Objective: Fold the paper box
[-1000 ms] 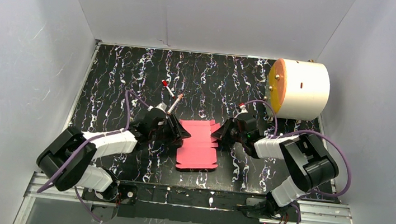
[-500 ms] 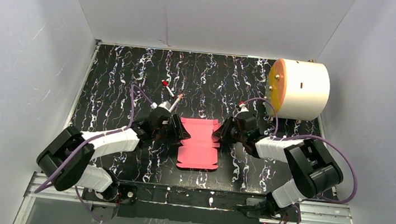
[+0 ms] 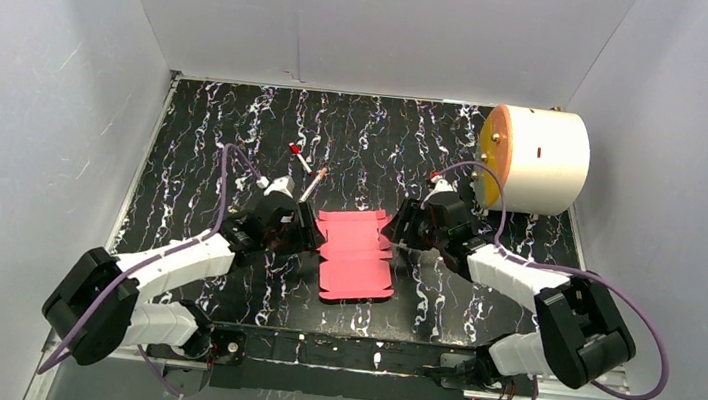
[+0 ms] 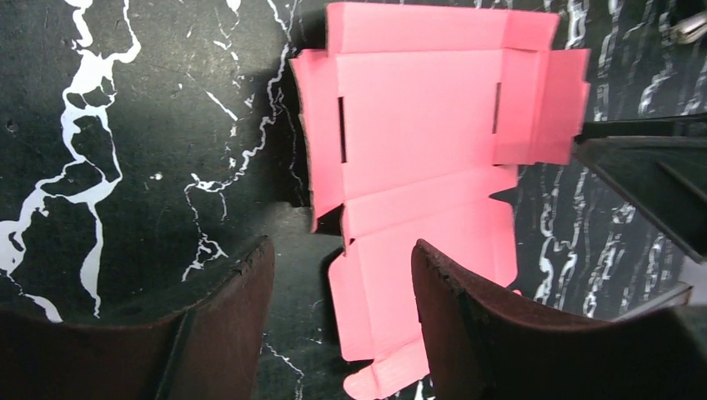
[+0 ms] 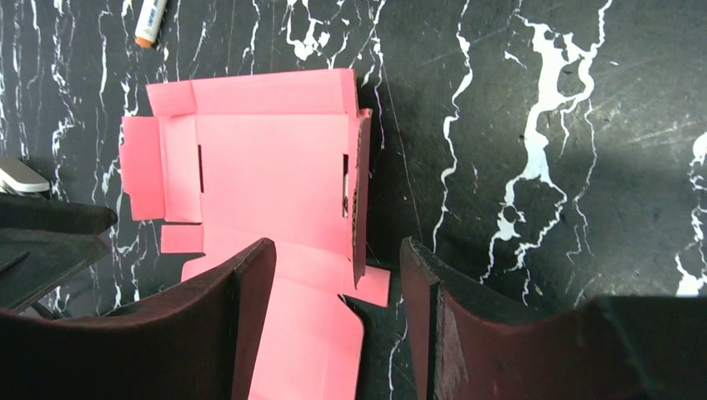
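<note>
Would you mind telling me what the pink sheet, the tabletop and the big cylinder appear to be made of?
The paper box looks like thin matte pink card: sharp creases, die-cut slits, one flap standing up. The tabletop is black with white veining, marble-look, probably printed laminate. The cylinder has a smooth white shell and orange face, possibly plastic.

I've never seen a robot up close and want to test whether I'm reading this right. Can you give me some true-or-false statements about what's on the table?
1. The pink card lies between the left end effector and the right end effector. True.
2. The right end effector is clamped on the card. False: its fingers stand apart, gripping nothing.
3. A white drum with an orange face sits at the table's far right corner. True.
4. The card is already a closed box. False: it is an open sheet, with one side flap raised.
5. Pens lie on the card. False: they lie on the table beyond it.
</note>
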Robot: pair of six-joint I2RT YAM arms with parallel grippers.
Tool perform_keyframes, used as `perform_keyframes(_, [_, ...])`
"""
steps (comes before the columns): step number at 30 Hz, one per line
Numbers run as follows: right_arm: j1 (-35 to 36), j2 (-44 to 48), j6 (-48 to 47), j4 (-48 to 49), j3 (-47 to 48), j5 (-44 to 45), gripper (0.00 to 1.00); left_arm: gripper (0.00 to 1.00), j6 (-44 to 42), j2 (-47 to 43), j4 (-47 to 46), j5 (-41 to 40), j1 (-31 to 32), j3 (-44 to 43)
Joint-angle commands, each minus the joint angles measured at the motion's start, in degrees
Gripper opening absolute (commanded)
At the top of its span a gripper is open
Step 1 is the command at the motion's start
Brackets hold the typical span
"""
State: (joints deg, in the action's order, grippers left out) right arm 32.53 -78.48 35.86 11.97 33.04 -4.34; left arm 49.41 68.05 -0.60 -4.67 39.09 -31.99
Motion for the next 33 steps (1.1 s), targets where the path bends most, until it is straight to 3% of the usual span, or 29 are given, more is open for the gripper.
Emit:
perform_keyframes(1, [0.16, 3.67, -2.1, -3.2, -0.2, 1.04, 0.67, 0.59, -2.94, 3.42, 0.1, -0.02, -0.71, -2.5])
perform_keyframes(10, [0.03, 5.24, 0.52, -4.31, -2.88, -2.13, 0.7, 0.41, -3.29, 12.63, -4.78, 7.51, -3.12, -5.3])
perform_keyframes(33, [0.13, 0.66, 5.23, -1.35, -5.56, -5.06, 0.7, 0.04, 3.71, 14.69, -15.04, 12.0, -9.01, 2.43])
